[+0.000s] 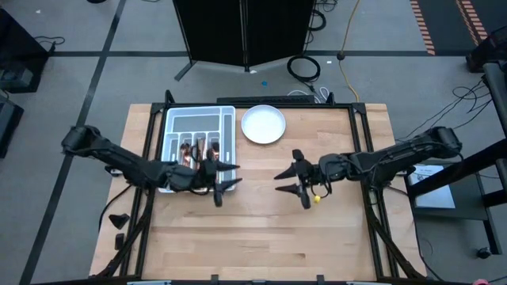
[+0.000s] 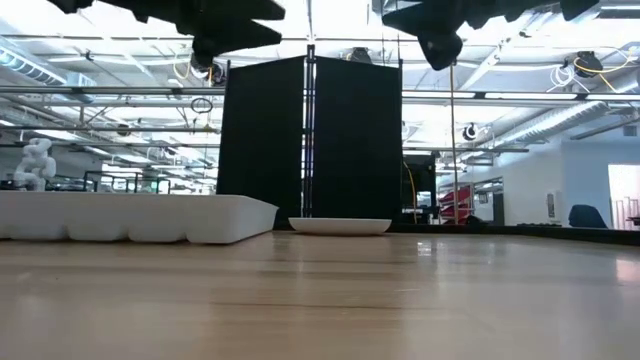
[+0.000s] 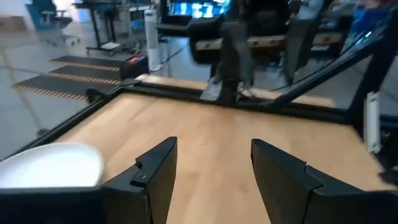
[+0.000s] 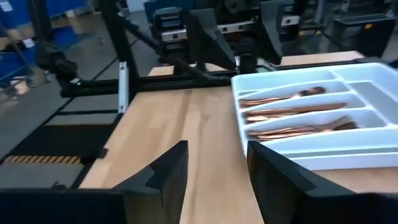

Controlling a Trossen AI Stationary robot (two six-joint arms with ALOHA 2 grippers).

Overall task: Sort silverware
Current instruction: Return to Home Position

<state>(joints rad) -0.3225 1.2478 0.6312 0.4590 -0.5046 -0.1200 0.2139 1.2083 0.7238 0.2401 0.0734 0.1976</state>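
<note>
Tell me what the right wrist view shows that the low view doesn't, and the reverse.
Only the right wrist view: silverware lying in three compartments of the tray, and the right jaws, open and empty. Only the low view: the plate beside the tray, whose contents are hidden behind its wall. Both: the tray and the table.
</note>
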